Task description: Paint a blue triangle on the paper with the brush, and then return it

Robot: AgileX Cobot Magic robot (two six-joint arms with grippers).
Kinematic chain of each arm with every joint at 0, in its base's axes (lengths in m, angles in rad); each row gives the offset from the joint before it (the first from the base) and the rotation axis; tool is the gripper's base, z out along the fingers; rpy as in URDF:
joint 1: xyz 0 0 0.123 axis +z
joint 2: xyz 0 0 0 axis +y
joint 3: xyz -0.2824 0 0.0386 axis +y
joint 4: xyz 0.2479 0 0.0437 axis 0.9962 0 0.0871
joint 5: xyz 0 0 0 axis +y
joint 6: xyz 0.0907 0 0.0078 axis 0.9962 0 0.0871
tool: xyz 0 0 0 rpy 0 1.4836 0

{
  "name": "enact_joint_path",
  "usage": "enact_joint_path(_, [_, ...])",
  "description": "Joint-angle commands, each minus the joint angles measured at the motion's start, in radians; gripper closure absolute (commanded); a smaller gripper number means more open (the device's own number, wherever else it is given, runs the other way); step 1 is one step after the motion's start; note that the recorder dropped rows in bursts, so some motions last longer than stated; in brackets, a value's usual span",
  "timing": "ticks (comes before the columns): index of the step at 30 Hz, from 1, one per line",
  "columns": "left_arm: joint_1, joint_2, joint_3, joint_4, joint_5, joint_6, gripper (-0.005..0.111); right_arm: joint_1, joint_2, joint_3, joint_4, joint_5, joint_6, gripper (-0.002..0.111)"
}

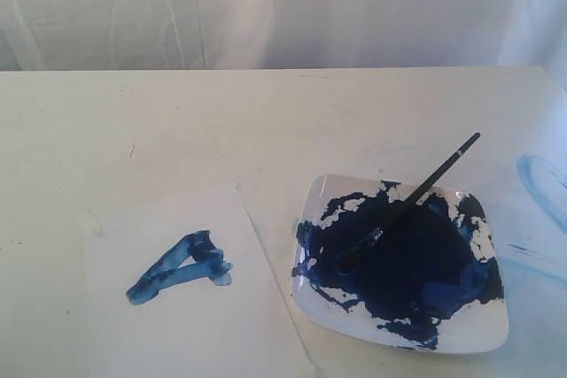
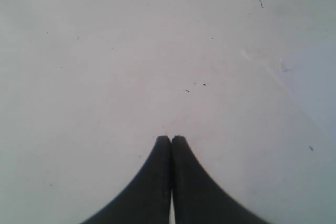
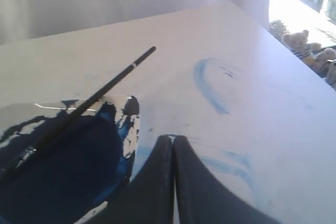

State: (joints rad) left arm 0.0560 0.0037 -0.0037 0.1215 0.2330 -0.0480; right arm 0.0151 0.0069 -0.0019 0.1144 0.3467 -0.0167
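Note:
A rough blue triangle (image 1: 182, 267) is painted on the white paper (image 1: 186, 325) at the front left of the table. The black-handled brush (image 1: 412, 196) lies across the white plate (image 1: 483, 329), bristles in the dark navy paint pool (image 1: 407, 263), handle end sticking out over the far rim. In the right wrist view the brush (image 3: 89, 103) rests on the plate (image 3: 131, 106) beside my right gripper (image 3: 173, 138), which is shut and empty. My left gripper (image 2: 171, 138) is shut and empty over bare table. Neither gripper shows in the exterior view.
A pale light-blue curved smear (image 1: 542, 179) marks the table right of the plate, also visible as a smear (image 3: 207, 87) in the right wrist view. A white curtain (image 1: 266, 6) hangs behind the table. The table's right edge (image 3: 283, 35) lies close by.

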Motion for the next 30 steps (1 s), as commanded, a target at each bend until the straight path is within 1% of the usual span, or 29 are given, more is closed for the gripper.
enact_joint_path(1, [0.001, -0.004, 0.004, -0.008, -0.001, -0.001, 0.107, -0.018, -0.007, 0.002, -0.025, 0.014, -0.035, 0.108])
enact_joint_path(4, [0.001, -0.004, 0.004, -0.008, -0.001, -0.001, 0.107, -0.015, -0.007, 0.002, -0.036, 0.010, -0.047, 0.108])
enact_joint_path(7, [0.001, -0.004, 0.004, -0.008, -0.001, -0.001, 0.107, -0.014, -0.007, 0.002, -0.036, 0.005, -0.132, 0.108])
enact_joint_path(9, [0.001, -0.004, 0.004, -0.008, -0.001, -0.001, 0.107, 0.012, -0.007, 0.002, -0.036, 0.004, -0.137, 0.108])
enact_joint_path(11, [0.001, -0.004, 0.004, -0.008, -0.001, -0.001, 0.107, 0.057, -0.007, 0.002, -0.036, 0.004, -0.108, 0.108])
enact_joint_path(12, [0.001, -0.004, 0.004, -0.008, -0.001, -0.001, 0.107, 0.076, -0.007, 0.002, -0.054, -0.004, -0.047, 0.108])
enact_joint_path(15, [0.001, -0.004, 0.004, -0.008, -0.001, -0.001, 0.107, 0.080, -0.007, 0.002, -0.190, -0.011, 0.113, 0.108])
enact_joint_path(21, [0.001, -0.004, 0.004, -0.008, -0.001, -0.001, 0.107, 0.149, -0.007, 0.002, -0.198, -0.013, 0.104, 0.108])
enact_joint_path(30, [0.001, -0.004, 0.004, -0.008, -0.001, -0.001, 0.107, 0.151, -0.007, 0.002, -0.196, -0.013, 0.104, 0.108])
